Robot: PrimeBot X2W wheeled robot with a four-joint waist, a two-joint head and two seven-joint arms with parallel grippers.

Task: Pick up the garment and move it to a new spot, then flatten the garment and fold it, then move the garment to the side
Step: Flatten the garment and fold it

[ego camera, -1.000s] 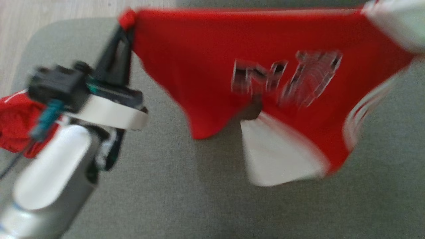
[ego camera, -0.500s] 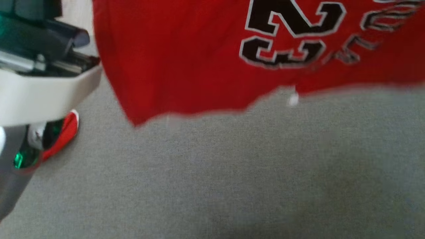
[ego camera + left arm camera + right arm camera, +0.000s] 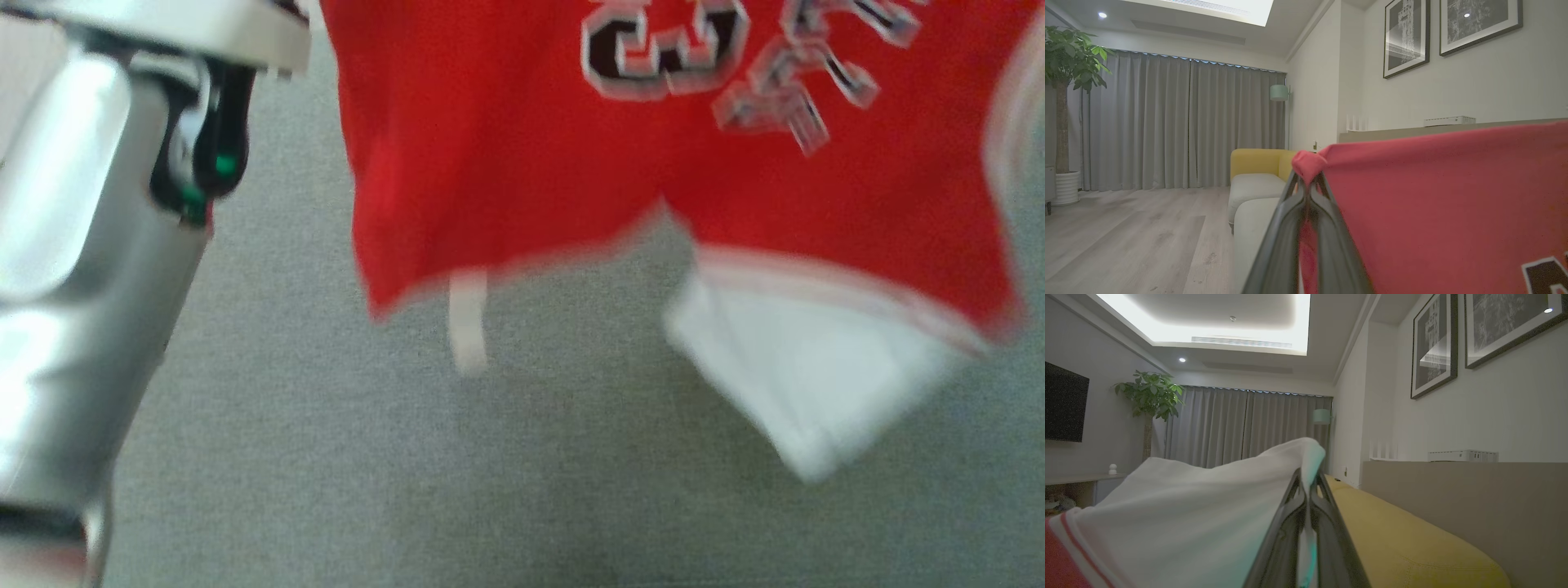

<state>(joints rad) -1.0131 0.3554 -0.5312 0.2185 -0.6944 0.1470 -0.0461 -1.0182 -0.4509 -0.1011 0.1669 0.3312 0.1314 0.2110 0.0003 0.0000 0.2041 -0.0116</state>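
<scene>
A grey upholstered surface (image 3: pixel 490 506) lay below, in a living room with grey curtains (image 3: pixel 1167 122) at the far end. The red garment (image 3: pixel 506 147) hung in the air above that surface, spread between both arms. The left gripper (image 3: pixel 1307 185) was clamped on its bunched red corner, and the right gripper (image 3: pixel 1306 477) pinched its white sleeve (image 3: pixel 1208 498).

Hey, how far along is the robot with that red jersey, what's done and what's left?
Done: the pickup. The left tool is shut on a red corner and the right tool on a white edge of the red jersey. In hand: the jersey hangs spread between them over the grey cushion. Left: laying it down, flattening, folding, moving it aside.
</scene>
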